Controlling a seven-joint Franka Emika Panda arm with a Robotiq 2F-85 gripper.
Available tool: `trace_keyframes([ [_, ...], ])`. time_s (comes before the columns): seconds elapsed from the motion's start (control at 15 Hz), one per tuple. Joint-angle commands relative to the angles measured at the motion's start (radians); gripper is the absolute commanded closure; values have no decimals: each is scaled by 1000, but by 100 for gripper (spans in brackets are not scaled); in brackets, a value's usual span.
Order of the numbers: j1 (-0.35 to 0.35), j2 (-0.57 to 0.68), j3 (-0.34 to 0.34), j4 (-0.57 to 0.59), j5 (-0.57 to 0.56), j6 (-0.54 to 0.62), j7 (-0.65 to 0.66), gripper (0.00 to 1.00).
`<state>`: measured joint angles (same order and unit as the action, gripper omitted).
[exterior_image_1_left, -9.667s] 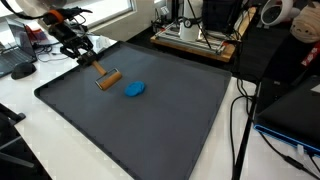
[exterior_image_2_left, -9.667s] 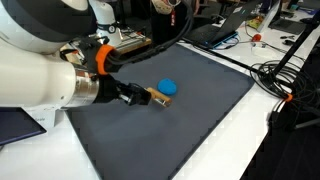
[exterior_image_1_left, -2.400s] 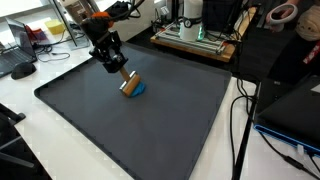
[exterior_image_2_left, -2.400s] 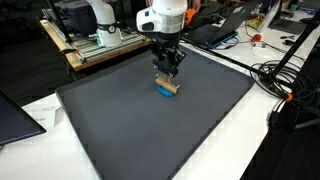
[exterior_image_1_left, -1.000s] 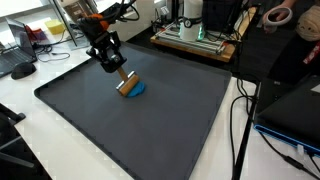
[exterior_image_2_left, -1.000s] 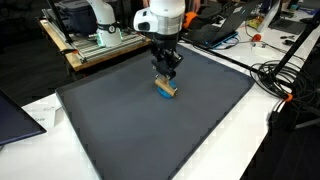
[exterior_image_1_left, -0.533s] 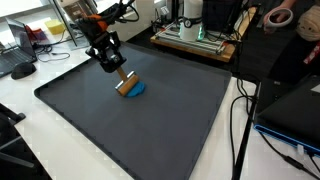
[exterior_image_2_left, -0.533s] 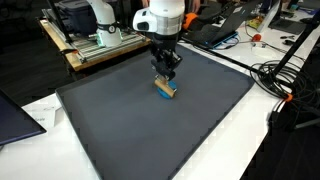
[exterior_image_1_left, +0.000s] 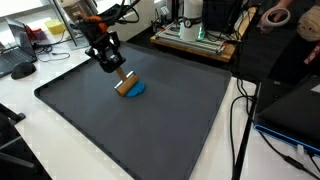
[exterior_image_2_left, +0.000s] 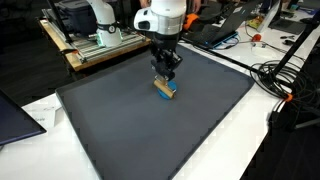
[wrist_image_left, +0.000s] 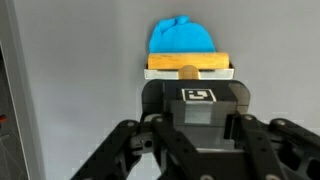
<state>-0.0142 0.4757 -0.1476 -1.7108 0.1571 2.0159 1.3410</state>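
My gripper (exterior_image_1_left: 113, 68) is shut on the grey tagged handle block (wrist_image_left: 200, 105) of a small wooden roller (exterior_image_1_left: 124, 86). The roller hangs below the jaws with its head down on a blue lump. The blue lump (exterior_image_1_left: 136, 88) lies on the dark mat right under the roller head. In the wrist view the cream and wooden roller head (wrist_image_left: 188, 66) sits just ahead of the jaws (wrist_image_left: 200, 125), with the blue lump (wrist_image_left: 182, 36) showing past its far side. Both also show in an exterior view, the roller (exterior_image_2_left: 164, 89) and the blue lump (exterior_image_2_left: 172, 86) under the gripper (exterior_image_2_left: 165, 72).
The mat covers most of a white table (exterior_image_1_left: 30, 110). A wooden stand with equipment (exterior_image_1_left: 195, 40) is behind the mat. Black cables (exterior_image_2_left: 285, 85) and a dark case (exterior_image_1_left: 290, 110) lie beside it. A laptop corner (exterior_image_2_left: 15, 120) is near the mat's edge.
Over the last second the roller has shifted slightly while staying on the blue lump. Long before, the gripper held the roller just beside the lump.
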Motion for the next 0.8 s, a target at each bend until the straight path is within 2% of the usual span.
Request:
trace_keyframes([
  [0.0,8,105,-48,-13,-119,98,40,77],
  [0.73,12,98,-58,-30,-150,144,47,77],
])
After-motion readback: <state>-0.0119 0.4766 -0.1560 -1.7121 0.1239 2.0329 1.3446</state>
